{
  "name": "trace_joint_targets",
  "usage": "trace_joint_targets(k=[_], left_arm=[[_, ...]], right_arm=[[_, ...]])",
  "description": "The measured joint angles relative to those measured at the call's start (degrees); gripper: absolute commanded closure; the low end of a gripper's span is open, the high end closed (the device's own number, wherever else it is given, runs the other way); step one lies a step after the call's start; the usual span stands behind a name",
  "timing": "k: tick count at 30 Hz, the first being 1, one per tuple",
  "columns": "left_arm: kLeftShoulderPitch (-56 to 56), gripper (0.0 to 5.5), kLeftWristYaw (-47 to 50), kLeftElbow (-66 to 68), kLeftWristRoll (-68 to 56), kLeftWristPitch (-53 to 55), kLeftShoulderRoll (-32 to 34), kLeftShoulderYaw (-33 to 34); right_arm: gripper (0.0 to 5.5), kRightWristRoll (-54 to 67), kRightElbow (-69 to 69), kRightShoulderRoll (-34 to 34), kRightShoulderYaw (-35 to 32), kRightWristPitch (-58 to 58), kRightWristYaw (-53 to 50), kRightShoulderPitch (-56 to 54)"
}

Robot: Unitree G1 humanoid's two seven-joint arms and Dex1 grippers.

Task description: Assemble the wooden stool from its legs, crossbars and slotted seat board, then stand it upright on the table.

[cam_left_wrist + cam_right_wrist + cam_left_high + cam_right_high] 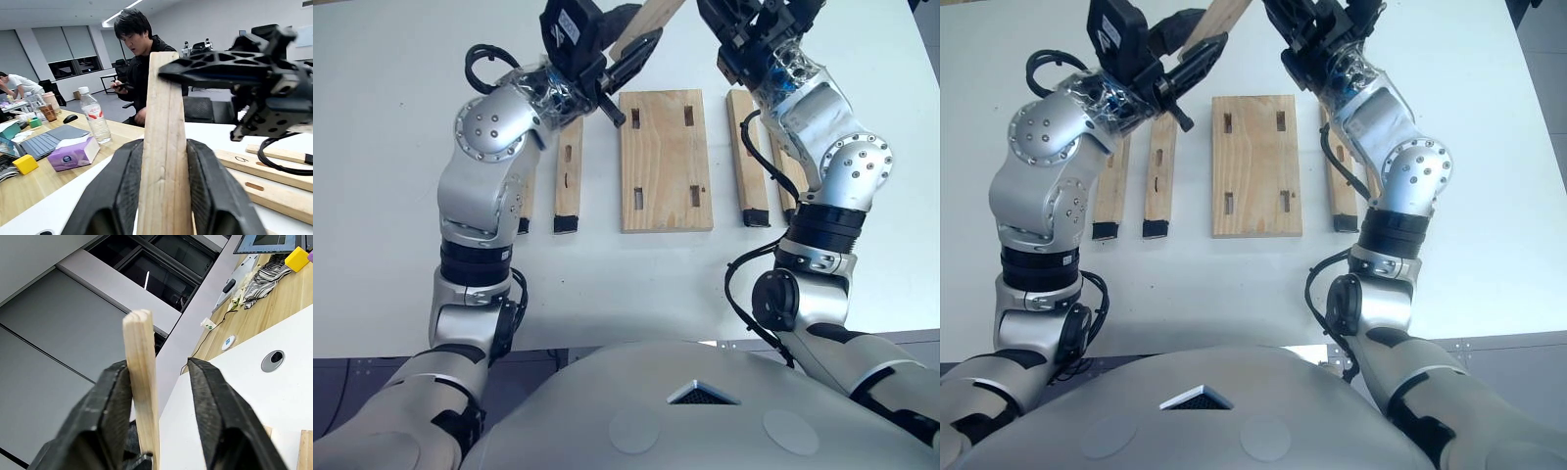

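left eye view puts the slotted seat board (666,162) flat at the middle of the table (391,245), with both grippers raised beyond its 12 o'clock edge. the left gripper (164,152) sits at about 11 o'clock from the board. it is clamped on a wooden bar (164,112), one finger pressed to each flat side. we take it the bar is held clear of the table so the other arm can get at its free end.

the right gripper (157,367) is at about 1 o'clock. in its wrist view a bar end stands between its fingers, lying against one with a gap to the other, so we read those jaws as spread rather than gripping. this is probably the far end of the same bar, though we cannot be sure.

the left pair of slats (569,181) lies at 9 o'clock of the board and the right pair of slats (749,191) at 3 o'clock. both lie parallel to it, seemingly laid out for easy picking. as we judge it, nothing is joined yet.

the bar's upper end runs off the top of the eye views. the left arm covers most of the outer 9 o'clock slat, and the right forearm covers the outer 3 o'clock one. we cannot tell whether the held bar is a leg or a crossbar.
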Motion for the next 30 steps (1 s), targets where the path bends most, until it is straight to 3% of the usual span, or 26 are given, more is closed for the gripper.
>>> trace_joint_targets(k=[7,12,17,22,30], left_arm=[[1.02,4.25,-0.61,0.06,1.37,-0.23,0.90,-1.13],[1.00,4.25,-0.57,0.57,1.34,-0.30,0.82,-1.09],[0.83,3.36,-0.26,1.10,0.45,-0.27,0.29,0.51],[0.78,2.60,2.62,3.27,1.25,0.32,-0.67,1.97],[1.06,2.57,5.91,6.33,3.31,0.37,-0.65,3.16]], right_arm=[[5.08,0.02,0.45,0.06,0.43,0.02,-1.69,-0.21],[5.09,0.12,0.44,0.09,0.53,0.02,-2.16,-0.21],[5.10,-2.44,-0.04,-0.06,0.38,-3.15,-2.47,-0.16],[5.10,-14.21,0.71,-0.15,0.12,-15.94,-4.43,0.77],[5.10,-25.25,3.74,0.65,-0.89,-27.54,-6.12,9.56]])
